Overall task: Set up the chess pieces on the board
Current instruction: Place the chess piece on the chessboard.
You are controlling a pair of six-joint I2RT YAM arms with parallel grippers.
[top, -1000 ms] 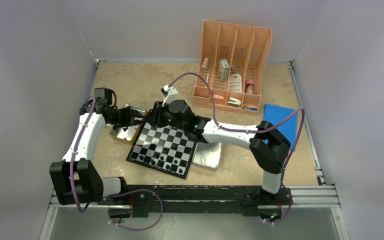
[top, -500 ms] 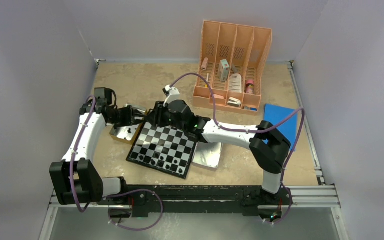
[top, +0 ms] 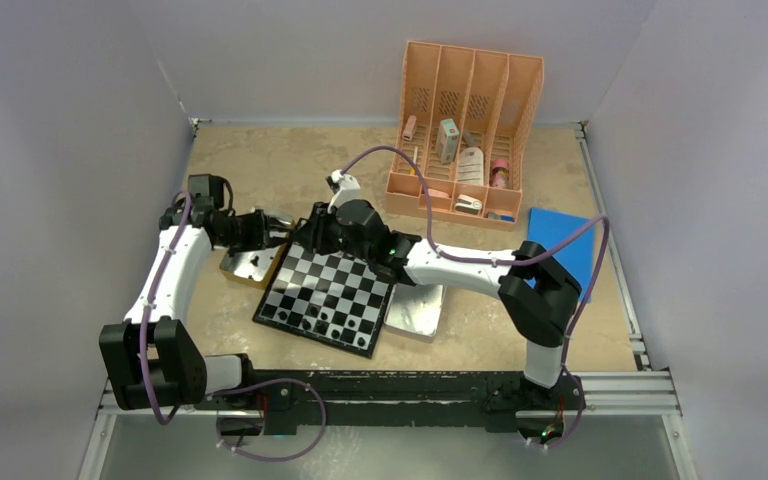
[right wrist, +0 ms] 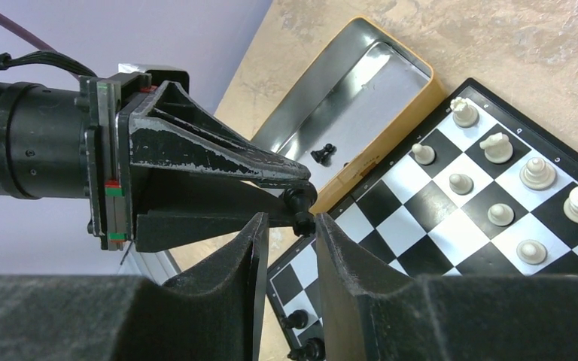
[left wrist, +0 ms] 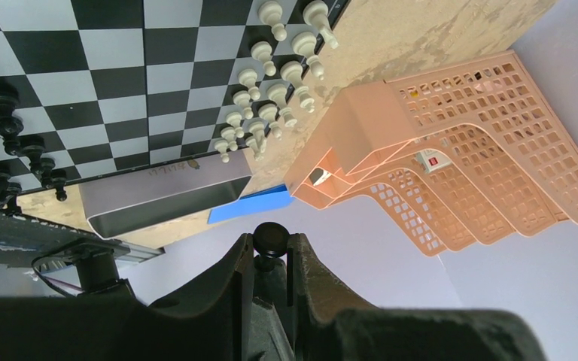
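Over the far-left corner of the board: left end effector clamped on a black piece, head poking past its fingertips; right end effector, jaws narrowly parted, sits right at it, piece just ahead, handover likely.

Soft, even light; board perhaps glaring.

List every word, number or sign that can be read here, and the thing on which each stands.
None can be read.
Faint marks on the silver metal tray: too blurred.
Small white marks on the rim of the black-and-silver chessboard: too small.
Labels on items in the peach plastic organiser: too small.
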